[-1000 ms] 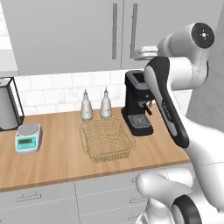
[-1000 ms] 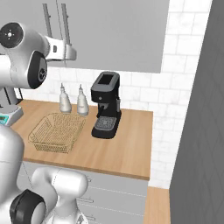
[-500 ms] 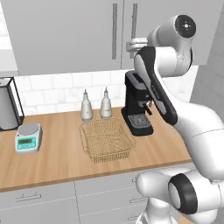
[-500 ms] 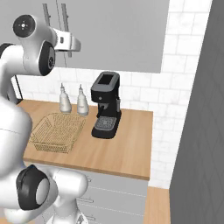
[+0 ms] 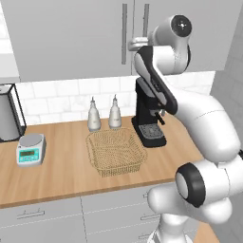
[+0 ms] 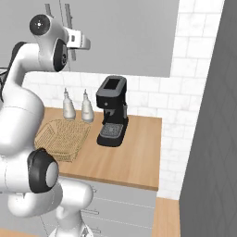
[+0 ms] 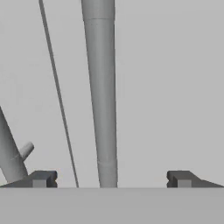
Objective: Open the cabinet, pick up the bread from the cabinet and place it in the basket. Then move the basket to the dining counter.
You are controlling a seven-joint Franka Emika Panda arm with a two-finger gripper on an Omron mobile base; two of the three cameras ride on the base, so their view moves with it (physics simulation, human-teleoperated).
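Hand view: tool [image 7: 109, 179] spread wide, nothing between its tips; a vertical bar handle [image 7: 101, 96] of the cabinet [image 7: 175, 78] runs up betw. the two dark fingertips [image 7: 41, 178], close in front, and the door seam shows as a thin slanted line to its left w/ a 2nd handle [image 7: 9, 153] cut off at lower left. Whether the tips touch the handle: can't tell. Left base view gives the wider picture: arm raised, tool [image 5: 131, 45] up at the cabinet [image 5: 66, 38] doors near the two handles, doors shut, so the bread is out of sight. That view also shows the basket [image 5: 115, 151] empty on the desk [image 5: 57, 175], just left of the coffee machine [image 5: 148, 114], two bottles [image 5: 94, 114] behind it, a small scale [image 5: 31, 149] well to the left, and a dark appliance [image 5: 8, 111] cut off at the left edge. Right base view: tool [image 6: 84, 42] seen from the other side in front of the cabinet [image 6: 125, 32]; basket [image 6: 62, 139] partly covered by the robot's body; coffee machine [image 6: 111, 111] fully visible; tool's fingers too small to read here.
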